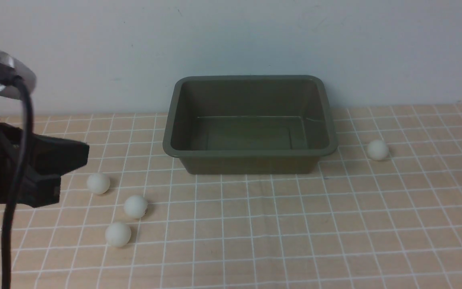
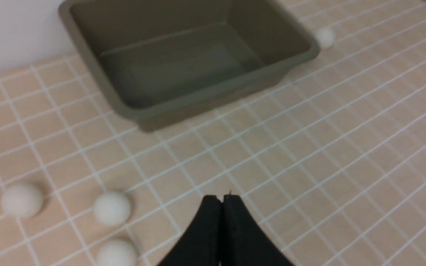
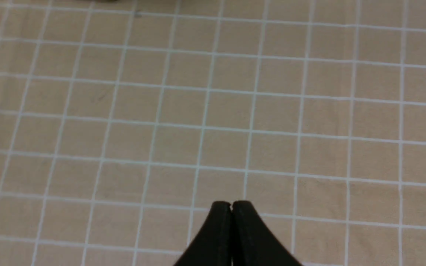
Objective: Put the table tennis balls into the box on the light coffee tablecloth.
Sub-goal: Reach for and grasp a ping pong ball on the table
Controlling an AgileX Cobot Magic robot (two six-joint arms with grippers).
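1. Olive-green box (image 1: 250, 152) sits upright on the light coffee tablecloth (image 1: 279, 224), close to the back wall (image 1: 94, 48). Nothing inside it, so no balls delivered yet.
2. All four table tennis balls (image 1: 135, 206) lie on the cloth. Three are grouped to the robot's left of the box: the middle one just marked, the rear ball (image 1: 98, 183) and the front ball (image 1: 118, 234), near each other but not touching. The lone ball (image 1: 377, 149) lies on the right, near the box's right front corner and clear of it.
3. Left gripper (image 2: 222, 201): jaws pressed together, nothing between them. In the front view it hangs at the left edge, above and just left of the rear ball. Its camera sees the group beside the fingertips, not under them.
4. Right gripper (image 3: 231, 207): jaws also closed tight, empty. Its camera shows only bare cloth, and it is out of the front view.
5. Step, my read: start of the first pick, with the right arm approaching the lone ball.
6. Next move calls for:
   - spreading the jaws wider than a ball before descending
   - centring over the lone ball
   - closing gently, since smooth light spheres roll or squirt out
   - keeping the fingers off the box
   - lifting over the flared rim and releasing low to limit bounce
7. Lone ball looks like a job for the right arm.
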